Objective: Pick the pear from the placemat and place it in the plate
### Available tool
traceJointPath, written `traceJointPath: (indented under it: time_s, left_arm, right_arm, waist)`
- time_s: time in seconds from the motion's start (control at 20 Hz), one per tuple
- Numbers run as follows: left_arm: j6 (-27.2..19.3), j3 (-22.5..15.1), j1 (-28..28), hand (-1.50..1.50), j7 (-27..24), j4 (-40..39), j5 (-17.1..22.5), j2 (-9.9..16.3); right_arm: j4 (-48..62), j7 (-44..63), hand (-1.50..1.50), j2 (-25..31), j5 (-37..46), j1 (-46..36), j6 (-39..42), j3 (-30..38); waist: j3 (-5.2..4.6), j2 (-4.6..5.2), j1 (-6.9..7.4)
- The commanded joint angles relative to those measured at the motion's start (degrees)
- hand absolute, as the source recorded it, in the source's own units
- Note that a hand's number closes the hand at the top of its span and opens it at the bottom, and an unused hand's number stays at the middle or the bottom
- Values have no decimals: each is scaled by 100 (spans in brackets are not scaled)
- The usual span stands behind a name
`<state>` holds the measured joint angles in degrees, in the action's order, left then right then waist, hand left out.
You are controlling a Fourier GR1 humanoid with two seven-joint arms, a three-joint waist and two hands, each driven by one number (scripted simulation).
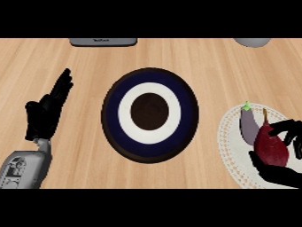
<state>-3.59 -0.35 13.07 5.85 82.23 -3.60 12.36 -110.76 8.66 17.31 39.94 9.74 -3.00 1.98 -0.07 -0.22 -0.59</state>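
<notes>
head view shows the right hand (285, 162) curled round the dark red pear (271, 146) on the placemat (230, 133), right of the plate (150, 114). it looks light, smooth and slippery, so holding its wide belly seems safest. left of the plate, the left hand (47, 113) rests open, holding nothing.

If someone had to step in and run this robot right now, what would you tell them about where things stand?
Right hand: fingers curled round the dark red pear, which is still over the white placemat, beside an eggplant.
Left hand: open, resting at the left, holding nothing.
Plate: in the middle of the counter, nothing on it.
Done: pear grasped.
Left: carry the pear to the plate, set it down, let go.
</notes>
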Motion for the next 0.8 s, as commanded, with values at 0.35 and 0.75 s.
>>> traceJointPath:
  time_s: [0.35, 0.75]
  left_arm:
    - [415, 268, 263, 0, -144, -293, 275, 111]
    - [403, 205, 295, 0, 188, -66, 115, 76]
  right_arm:
    - [-124, 1155, 150, -958, 150, -1763, 409, -1150]
    - [1509, 1684, 150, -1707, 292, -3345, 229, -1479]
  waist:
    - [2, 39, 129]
    - [5, 37, 156]
